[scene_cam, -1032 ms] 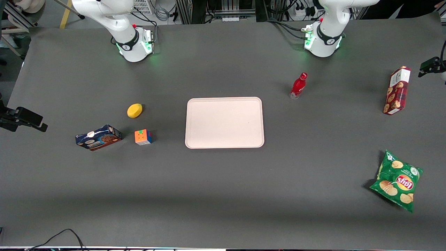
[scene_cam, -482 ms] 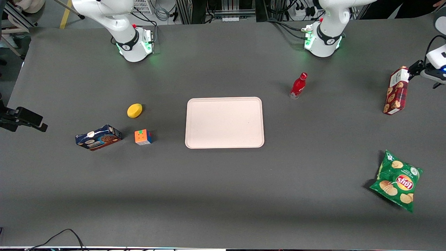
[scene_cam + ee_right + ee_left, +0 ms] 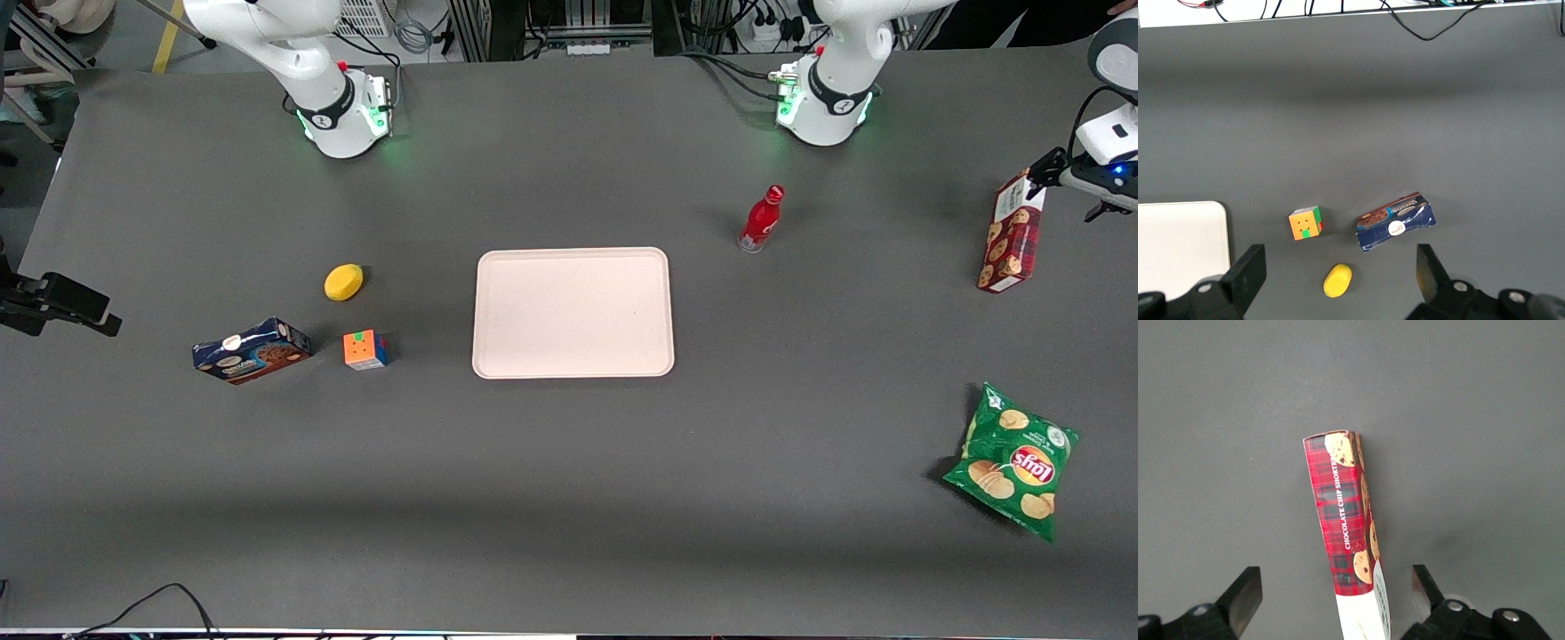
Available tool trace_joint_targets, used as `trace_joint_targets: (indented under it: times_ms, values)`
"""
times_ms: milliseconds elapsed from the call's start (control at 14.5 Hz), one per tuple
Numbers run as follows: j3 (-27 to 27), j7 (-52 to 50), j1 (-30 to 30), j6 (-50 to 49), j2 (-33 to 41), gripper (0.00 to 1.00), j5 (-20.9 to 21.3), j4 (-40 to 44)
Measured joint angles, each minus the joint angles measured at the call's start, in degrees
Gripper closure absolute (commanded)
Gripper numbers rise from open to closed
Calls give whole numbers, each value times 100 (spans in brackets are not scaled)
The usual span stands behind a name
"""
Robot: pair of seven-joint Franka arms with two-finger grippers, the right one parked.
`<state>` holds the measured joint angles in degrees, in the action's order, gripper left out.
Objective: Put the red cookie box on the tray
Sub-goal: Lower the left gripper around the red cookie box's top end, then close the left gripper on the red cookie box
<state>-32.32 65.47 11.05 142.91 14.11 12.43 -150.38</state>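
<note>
The red cookie box lies near the working arm's end of the table, its white end panel pointing away from the front camera. My left gripper hovers over that white end. In the left wrist view the gripper is open, one black finger on each side of the box, with gaps between pads and cardboard. The tray sits bare at the table's middle, far from the box toward the parked arm's end.
A red bottle stands between tray and box. A green chip bag lies nearer the front camera than the box. A blue cookie box, a colour cube and a yellow object lie toward the parked arm's end.
The left gripper has come in from the working arm's edge of the table and now sits over the box's white end. The box has not moved.
</note>
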Motion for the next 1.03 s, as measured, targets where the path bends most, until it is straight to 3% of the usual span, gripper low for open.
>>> trace_joint_targets:
  times_ms: [413,1032]
  values:
    - [-5,708,0,495,-663,0,-1055,-50]
    - [-30,908,52,902,-1402,0,-1316,-53]
